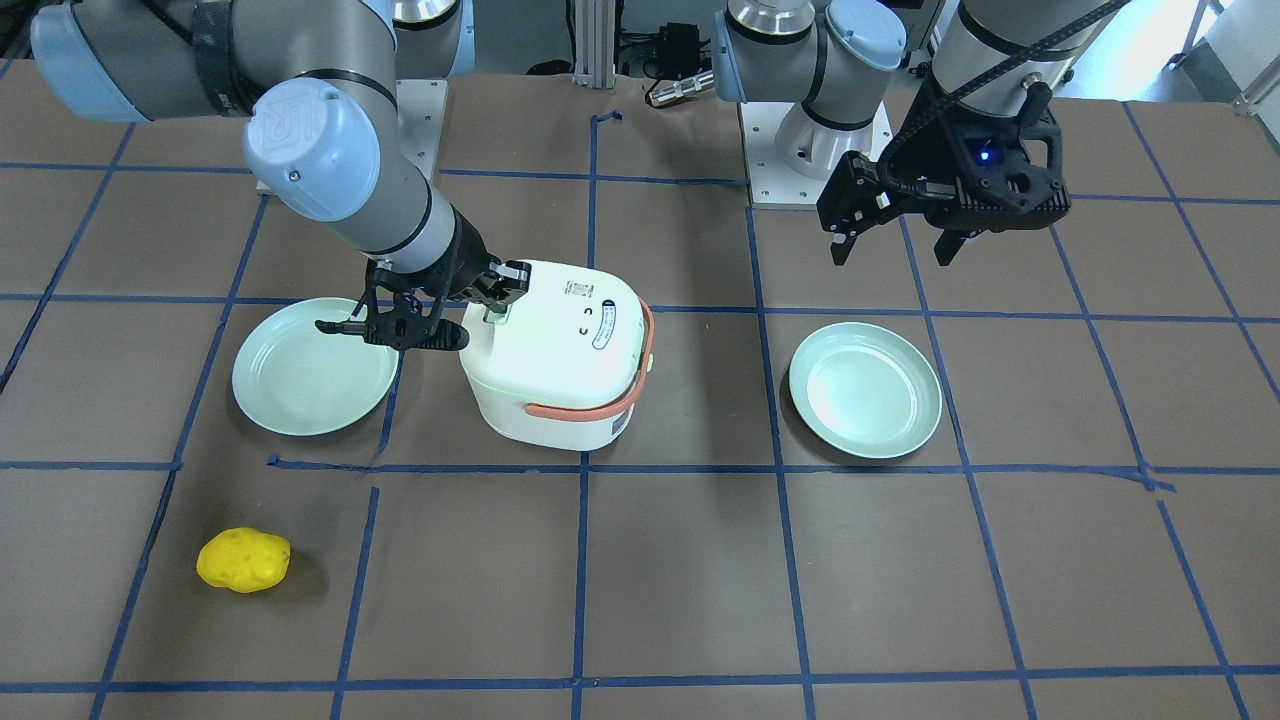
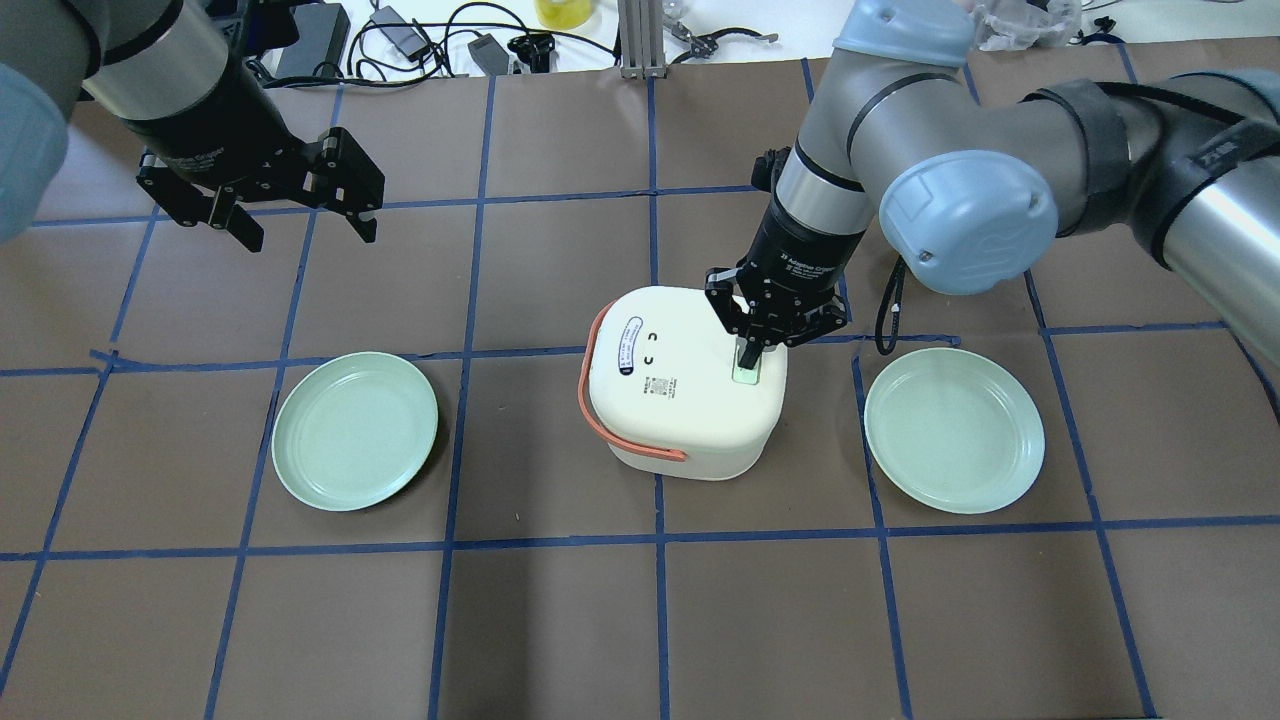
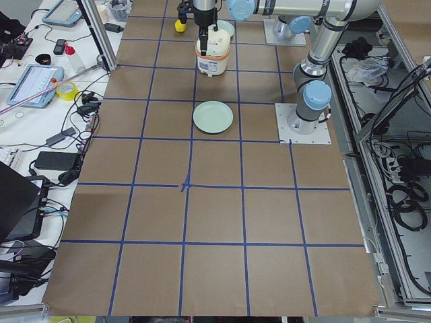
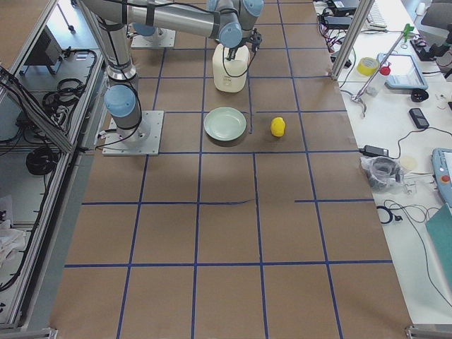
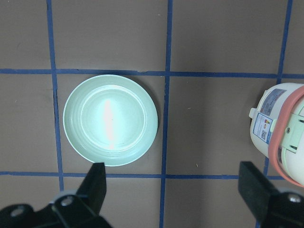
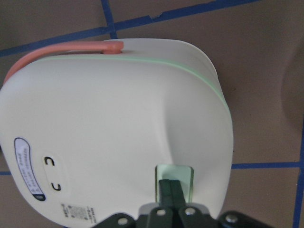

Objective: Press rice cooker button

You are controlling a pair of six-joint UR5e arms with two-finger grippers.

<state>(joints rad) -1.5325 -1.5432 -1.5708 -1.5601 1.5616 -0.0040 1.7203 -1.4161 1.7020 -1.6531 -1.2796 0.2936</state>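
Observation:
A white rice cooker (image 2: 680, 385) with an orange handle stands mid-table; it also shows in the front view (image 1: 560, 355) and the right wrist view (image 6: 109, 123). Its pale green button (image 6: 175, 178) sits on the lid near one edge, also seen from overhead (image 2: 746, 374). My right gripper (image 2: 748, 352) is shut, fingers together, tips down on the button (image 1: 497, 312). In the right wrist view the shut fingertips (image 6: 172, 190) rest on the button. My left gripper (image 2: 300, 225) is open and empty, held above the table far from the cooker (image 1: 895, 245).
Two pale green plates lie either side of the cooker, one on my left (image 2: 355, 430) and one on my right (image 2: 953, 430). A yellow potato-like object (image 1: 243, 560) lies near the operators' side. Blue tape lines grid the brown table.

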